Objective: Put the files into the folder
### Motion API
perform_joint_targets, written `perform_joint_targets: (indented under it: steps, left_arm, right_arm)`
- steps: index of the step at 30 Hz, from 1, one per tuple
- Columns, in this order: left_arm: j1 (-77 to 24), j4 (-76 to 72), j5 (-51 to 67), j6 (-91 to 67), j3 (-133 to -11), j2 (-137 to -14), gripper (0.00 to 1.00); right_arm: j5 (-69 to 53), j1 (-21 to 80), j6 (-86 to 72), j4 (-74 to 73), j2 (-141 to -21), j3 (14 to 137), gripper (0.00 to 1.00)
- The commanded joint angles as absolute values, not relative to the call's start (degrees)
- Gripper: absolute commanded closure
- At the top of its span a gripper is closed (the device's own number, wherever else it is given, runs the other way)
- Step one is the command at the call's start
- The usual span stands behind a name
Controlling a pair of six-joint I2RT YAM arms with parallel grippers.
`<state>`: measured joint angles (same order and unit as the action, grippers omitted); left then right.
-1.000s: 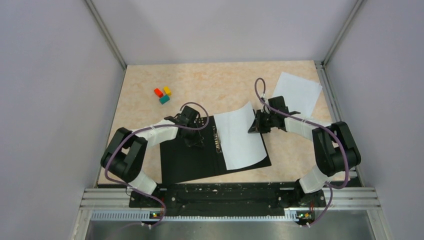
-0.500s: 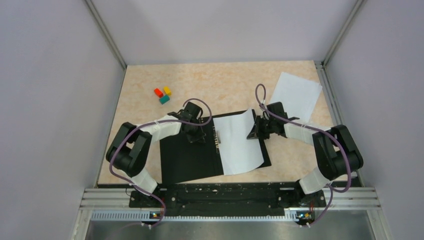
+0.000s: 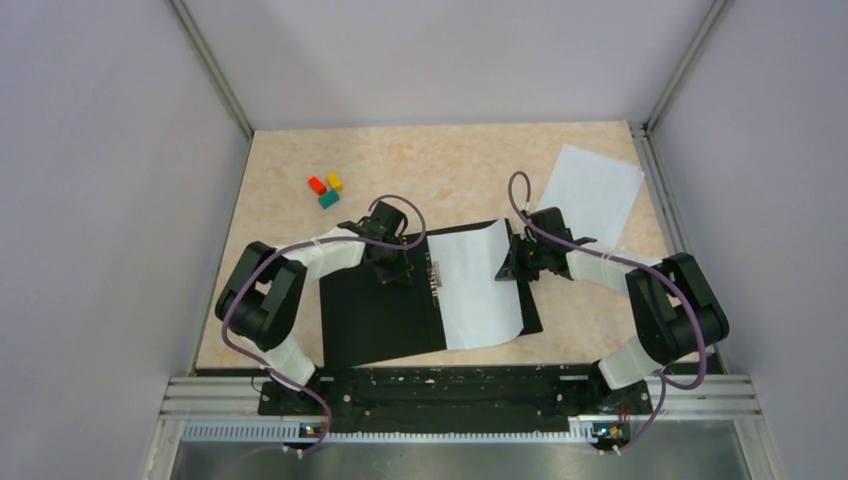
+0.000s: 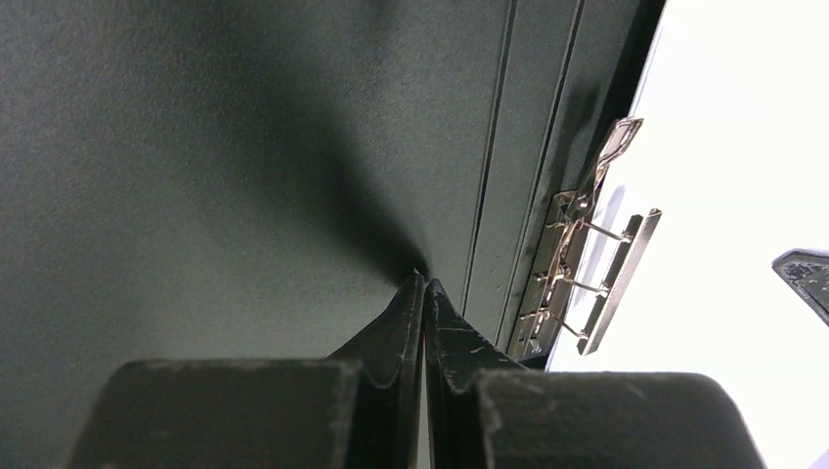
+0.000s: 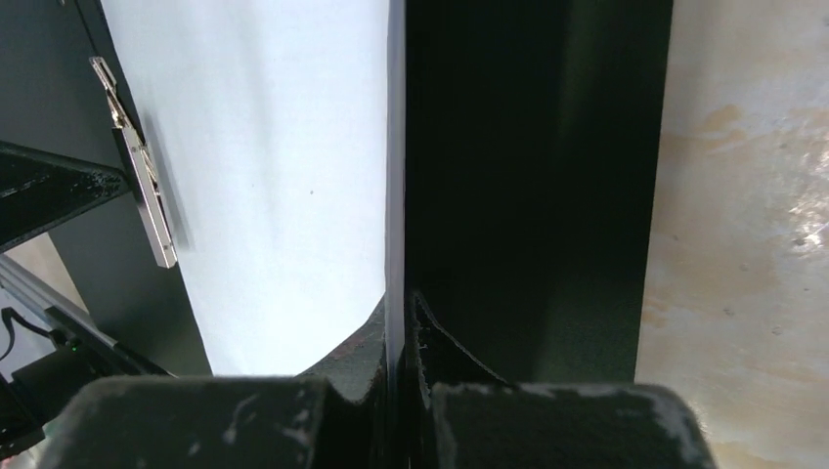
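The folder (image 3: 375, 320) lies open on the table, black inside up, with its metal spine clip (image 3: 434, 277) in the middle. One of the files, a white sheet (image 3: 475, 290), lies over the folder's right half with its right edge raised. My right gripper (image 3: 508, 265) is shut on that edge (image 5: 401, 298). The other white sheet (image 3: 592, 192) lies flat on the table at the back right. My left gripper (image 3: 395, 264) is shut and empty, its tips (image 4: 423, 281) resting on the folder's left inner face (image 4: 196, 147) beside the clip (image 4: 587, 274).
Three small blocks, red, yellow and teal (image 3: 327, 188), sit at the back left of the table. Grey walls with metal posts close in the table on three sides. A metal rail (image 3: 450, 395) runs along the near edge by the arm bases.
My left gripper has shut and shifted slightly right toward the spine clip. My right gripper has carried the sheet's edge slightly nearer, and the sheet now lies flatter on the folder.
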<state>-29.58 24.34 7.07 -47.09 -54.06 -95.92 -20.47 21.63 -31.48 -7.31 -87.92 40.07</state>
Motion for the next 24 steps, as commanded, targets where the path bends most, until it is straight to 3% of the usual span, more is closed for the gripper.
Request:
perform_joint_targets:
  steps: [1, 24]
  left_arm:
    - [-29.53, 24.31, 5.89, -45.26, -55.96, -97.51, 0.94]
    - [-29.16, 23.73, 6.34, -44.75, -56.06, -98.89, 0.95]
  right_arm:
    - [-17.80, 22.24, -29.33, -7.21, -87.63, 43.86, 1.00]
    - [-17.96, 23.03, -27.48, -5.71, -89.55, 45.03, 1.00]
